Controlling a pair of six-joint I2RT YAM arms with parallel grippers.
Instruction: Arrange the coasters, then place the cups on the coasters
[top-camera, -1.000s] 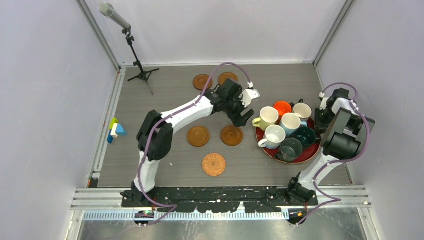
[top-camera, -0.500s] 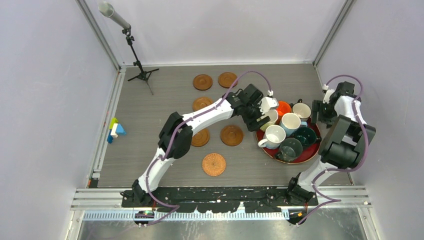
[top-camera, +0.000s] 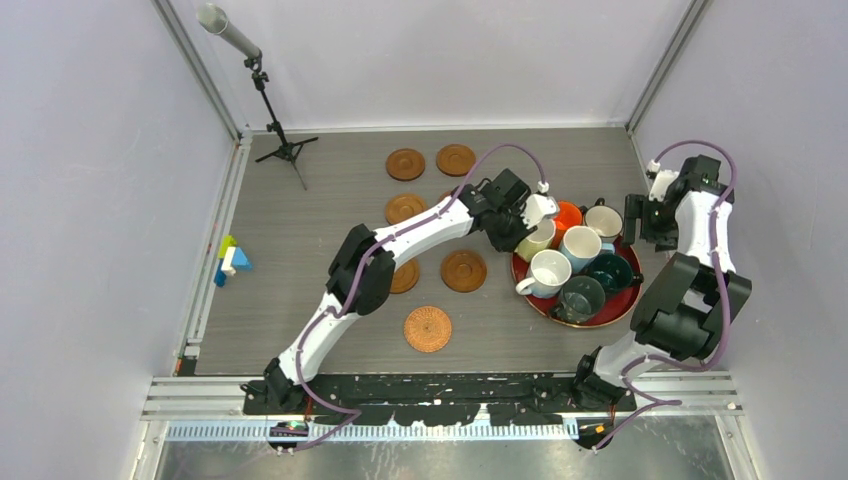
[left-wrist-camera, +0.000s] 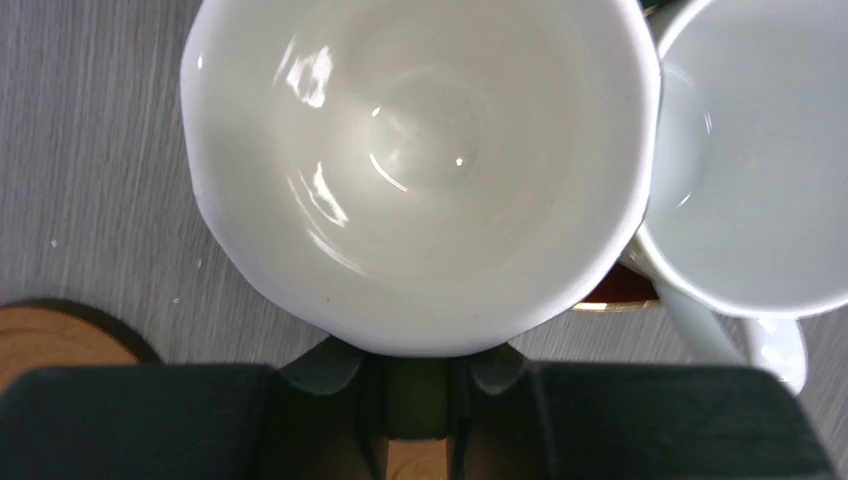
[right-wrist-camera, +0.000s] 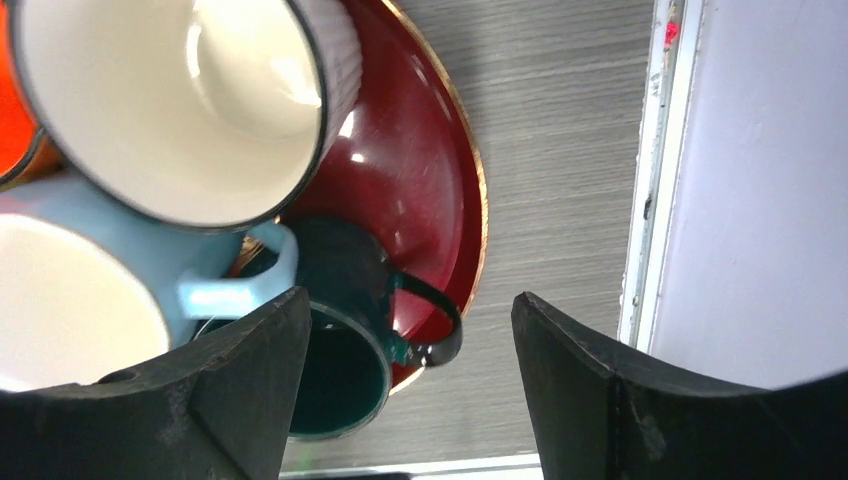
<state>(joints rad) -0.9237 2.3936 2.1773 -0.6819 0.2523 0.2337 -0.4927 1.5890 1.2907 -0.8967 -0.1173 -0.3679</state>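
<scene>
My left gripper (top-camera: 521, 228) (left-wrist-camera: 416, 372) is shut on the handle of the pale yellow cup (top-camera: 538, 240) (left-wrist-camera: 420, 170) at the left rim of the red tray (top-camera: 520, 272). The white (top-camera: 548, 272), orange (top-camera: 567, 213), cream (top-camera: 603, 222), light-blue (top-camera: 580, 245), dark green (top-camera: 608, 270) and grey-teal (top-camera: 580, 298) cups stand on the tray. Brown coasters (top-camera: 405, 164) (top-camera: 455, 159) (top-camera: 404, 208) (top-camera: 464, 270) and a woven one (top-camera: 427, 328) lie on the table. My right gripper (top-camera: 650, 222) (right-wrist-camera: 408, 312) hangs open above the dark green cup's handle (right-wrist-camera: 432, 322).
A microphone tripod (top-camera: 285, 150) stands at the back left. Coloured blocks (top-camera: 230, 262) lie by the left wall. The right wall's rail (right-wrist-camera: 650, 200) runs close beside the tray's rim (right-wrist-camera: 470, 190). One more brown coaster (top-camera: 407, 278) is half hidden under the left arm.
The left arm swung right from the coasters to the tray and shut on the pale yellow cup's handle. The right gripper opened wide and its arm shifted slightly towards the back.
</scene>
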